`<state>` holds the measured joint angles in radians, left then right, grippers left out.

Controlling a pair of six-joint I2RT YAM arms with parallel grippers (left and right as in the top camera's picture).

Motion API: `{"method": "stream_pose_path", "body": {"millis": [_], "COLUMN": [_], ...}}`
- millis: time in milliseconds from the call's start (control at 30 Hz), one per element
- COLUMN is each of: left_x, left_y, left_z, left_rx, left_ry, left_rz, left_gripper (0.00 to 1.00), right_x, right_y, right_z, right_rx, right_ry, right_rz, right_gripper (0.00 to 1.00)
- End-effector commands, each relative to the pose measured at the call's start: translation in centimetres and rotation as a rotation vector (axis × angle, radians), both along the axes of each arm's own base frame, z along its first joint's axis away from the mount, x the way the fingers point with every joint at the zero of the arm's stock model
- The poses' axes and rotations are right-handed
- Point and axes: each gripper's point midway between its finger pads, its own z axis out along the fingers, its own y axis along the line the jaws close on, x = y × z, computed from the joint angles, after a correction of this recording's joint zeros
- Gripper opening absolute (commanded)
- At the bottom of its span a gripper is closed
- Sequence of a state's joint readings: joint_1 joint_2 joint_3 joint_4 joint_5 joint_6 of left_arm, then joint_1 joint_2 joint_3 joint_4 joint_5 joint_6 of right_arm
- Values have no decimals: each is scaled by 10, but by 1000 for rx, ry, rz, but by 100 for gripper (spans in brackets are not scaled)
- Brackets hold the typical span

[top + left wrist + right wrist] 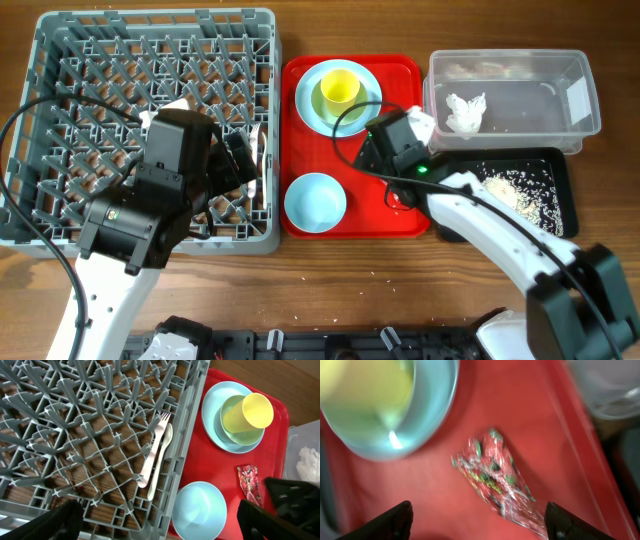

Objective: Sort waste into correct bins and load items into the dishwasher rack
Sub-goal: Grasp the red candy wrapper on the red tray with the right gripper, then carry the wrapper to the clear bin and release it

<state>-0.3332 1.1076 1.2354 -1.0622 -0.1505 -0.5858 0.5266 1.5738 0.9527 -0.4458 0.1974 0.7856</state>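
The red shiny wrapper (495, 480) lies on the red tray (400, 80), between the fingers of my open right gripper (480, 522), which hovers just above it. My left gripper (160, 525) is open and empty over the right wall of the grey dishwasher rack (60, 60). The white fork (156, 442) and spoon (161, 460) lie in the rack. On the tray are a pale blue plate (212, 415) carrying a bowl (235, 430) and the yellow cup (257, 410), and a second bowl (200, 510).
The clear tub (575, 95) at the back right holds the white napkin (465, 110). The black tray (555, 160) in front of it holds rice-like crumbs (520, 190). Bare wooden table (350, 280) lies in front of the red tray.
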Motion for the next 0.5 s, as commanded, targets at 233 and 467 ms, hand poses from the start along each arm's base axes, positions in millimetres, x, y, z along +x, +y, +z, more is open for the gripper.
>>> {"method": "stream_pose_path", "body": {"millis": [233, 467], "left_x": [1, 1], "left_y": [0, 0], "left_z": [6, 6], "left_rx": [-9, -9], "left_ry": [-17, -17], "left_rz": [1, 1], "left_gripper": [100, 100], "right_x": [-28, -27], "right_y": [-13, -11], "right_z": [-73, -54], "right_rx": [-248, -230], "right_ry": [244, 229], "right_rz": [524, 510], "right_gripper": [54, 4]}}
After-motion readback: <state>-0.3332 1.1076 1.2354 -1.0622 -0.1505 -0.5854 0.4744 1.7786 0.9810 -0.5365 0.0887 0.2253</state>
